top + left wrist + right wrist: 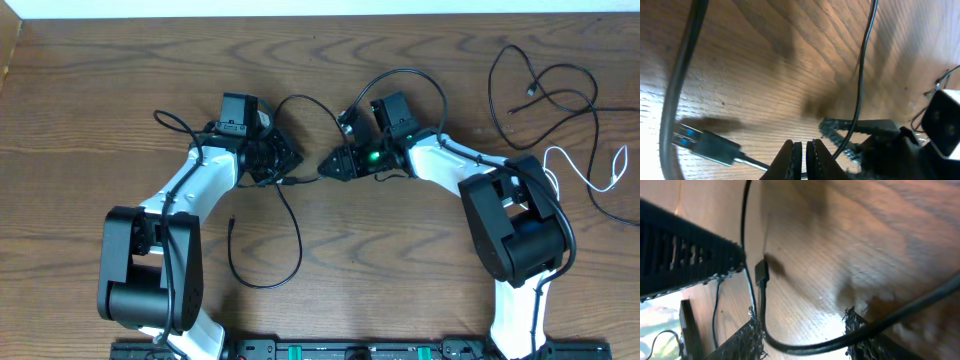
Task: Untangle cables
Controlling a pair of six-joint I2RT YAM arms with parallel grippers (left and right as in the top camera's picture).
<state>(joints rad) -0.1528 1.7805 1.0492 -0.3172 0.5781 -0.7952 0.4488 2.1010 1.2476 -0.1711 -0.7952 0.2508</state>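
Observation:
One black cable [298, 222] runs from between the two grippers down the table in a loop toward the front. My left gripper [292, 163] is shut on this cable; in the left wrist view its fingertips [796, 152] pinch the cord just behind a USB plug [707, 145] with a blue insert. My right gripper [326, 165] faces it tip to tip. It stands open [805, 332], and a black cord [815, 347] crosses between its fingers, with a small plug [761, 273] beyond. Another black cable [545, 88] and a white cable [590, 178] lie loose at the far right.
The wooden table [400, 270] carries both arm bases: the left base [150, 270] and the right base [520, 230]. Thick black arm wires arch over each wrist. A rail [350, 350] runs along the front edge.

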